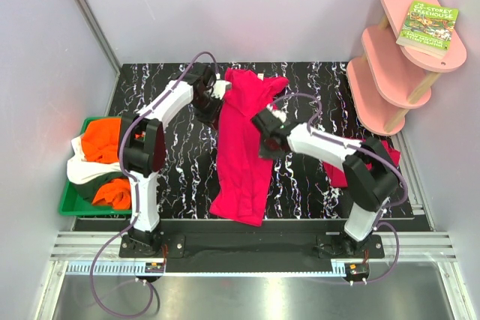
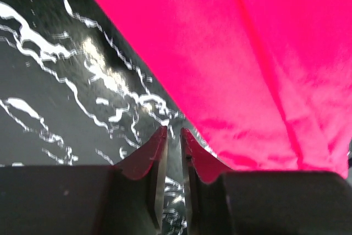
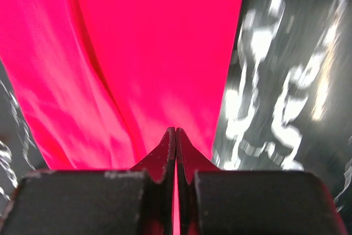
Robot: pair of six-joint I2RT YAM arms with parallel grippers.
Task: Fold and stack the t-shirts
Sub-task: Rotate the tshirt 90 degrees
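Orange and white t-shirts [image 1: 101,157] heaped in a green tray [image 1: 69,204]. Left hand [image 2: 173,136] nearly closed, empty, over glossy black marbled bench [image 1: 184,162]. Soft crimson t-shirt [image 1: 244,144] lies lengthwise mid-bench, its edge beneath right hand [image 3: 175,134].

A second crimson shirt [image 1: 337,174] lies mostly hidden beneath the right arm [image 1: 360,162].
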